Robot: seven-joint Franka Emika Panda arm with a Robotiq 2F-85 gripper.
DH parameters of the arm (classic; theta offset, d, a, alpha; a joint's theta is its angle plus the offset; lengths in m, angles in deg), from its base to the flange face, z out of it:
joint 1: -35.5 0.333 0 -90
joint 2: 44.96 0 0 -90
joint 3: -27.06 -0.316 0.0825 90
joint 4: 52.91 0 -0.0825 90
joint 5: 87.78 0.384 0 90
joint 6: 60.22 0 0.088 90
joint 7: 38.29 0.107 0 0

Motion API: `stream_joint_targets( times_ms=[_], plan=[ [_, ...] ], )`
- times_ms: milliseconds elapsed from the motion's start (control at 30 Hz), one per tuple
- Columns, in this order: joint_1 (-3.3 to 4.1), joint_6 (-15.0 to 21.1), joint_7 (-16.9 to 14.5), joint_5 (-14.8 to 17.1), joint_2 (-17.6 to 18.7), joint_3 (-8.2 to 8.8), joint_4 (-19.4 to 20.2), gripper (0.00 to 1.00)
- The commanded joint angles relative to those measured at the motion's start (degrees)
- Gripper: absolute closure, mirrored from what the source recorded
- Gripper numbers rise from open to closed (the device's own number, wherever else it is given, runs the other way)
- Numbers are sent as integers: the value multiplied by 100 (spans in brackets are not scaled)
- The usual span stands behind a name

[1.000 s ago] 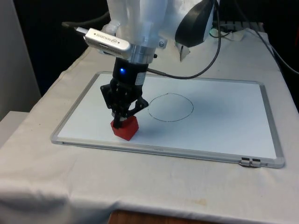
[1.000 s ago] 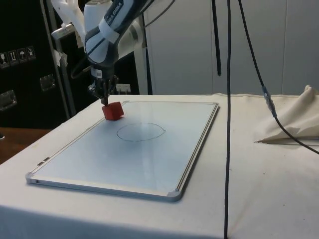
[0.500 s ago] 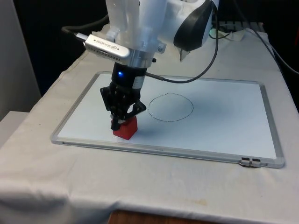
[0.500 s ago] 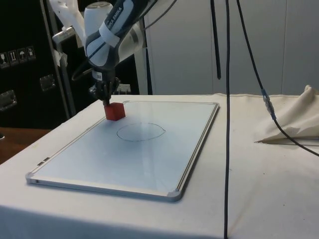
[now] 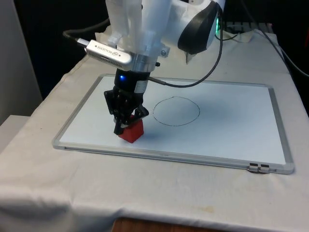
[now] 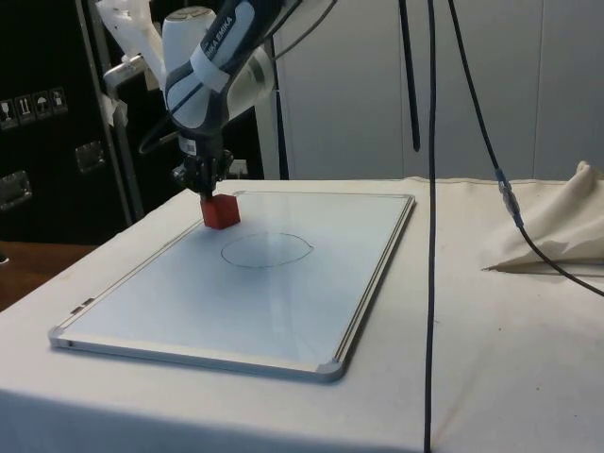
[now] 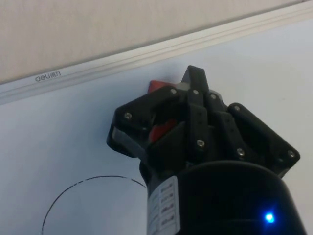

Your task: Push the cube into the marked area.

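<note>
Cube at the whiteboard's edge, jaws pressed against it

Cube [image 5: 131, 132], red and small, sits on the whiteboard [image 5: 231, 121] close to the board's near long edge as the front view has it, towards the front view's left, and well inside the frame. It lies outside the marked area [image 5: 176, 111], a thin drawn circle near the board's middle, with a strip of bare board between the two.

It looks rigid and light, probably a solid block with flat faces and crisp corners. On the glossy board it should slide with little effort, and it may spin if pushed off-centre. No grip is called for; the sensible contact is low on the flat face that looks away from the circle, near that face's middle, so the push runs through the cube's centre.

Being a cube, it has no long axis. It rests flat on one face, turned a little askew to the board's edges, so one vertical corner points roughly towards the near edge.

The jaws [image 5: 126, 124] are down on the cube's left side in the front view, tips touching or just beside its top edge. In the wrist view they appear drawn together, holding nothing, with red showing past them.

The board lies flat on the desk [image 5: 43, 183], on its white cloth.
</note>
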State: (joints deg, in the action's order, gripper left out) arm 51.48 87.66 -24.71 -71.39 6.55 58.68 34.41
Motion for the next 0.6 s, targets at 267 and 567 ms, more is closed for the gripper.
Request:
stream_joint_targets(
  times_ms=[267,567],
  plan=[
    [74,-372,286,-6,-120,109,52,100],
    [115,-842,367,-11,-223,138,80,100]
  ],
)
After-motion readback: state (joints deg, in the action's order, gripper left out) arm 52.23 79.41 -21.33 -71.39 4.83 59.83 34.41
